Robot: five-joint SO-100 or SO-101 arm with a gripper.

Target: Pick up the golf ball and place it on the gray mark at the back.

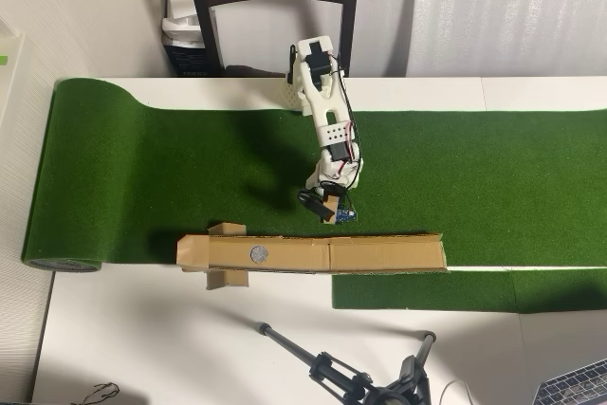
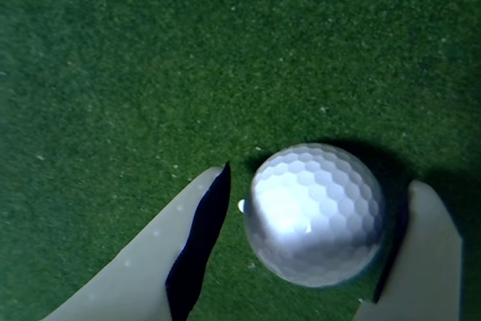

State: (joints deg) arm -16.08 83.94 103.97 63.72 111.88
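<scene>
Grasp | gripper (image 2: 316, 223) open, jaws straddling the golf ball (image 2: 316, 212), nothing held | close centred, squarely, then lift toward gray mark (image 1: 257, 253)

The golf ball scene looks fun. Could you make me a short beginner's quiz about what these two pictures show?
1. True or false: in the wrist view, the golf ball lies between the fingers of the gripper.
2. What does the ball rest on? A) cardboard strip B) green turf C) bare table
3. In the overhead view, the gray mark sits on the ______ strip.

Key: 1 true; 2 B, the green turf; 3 cardboard.
</scene>
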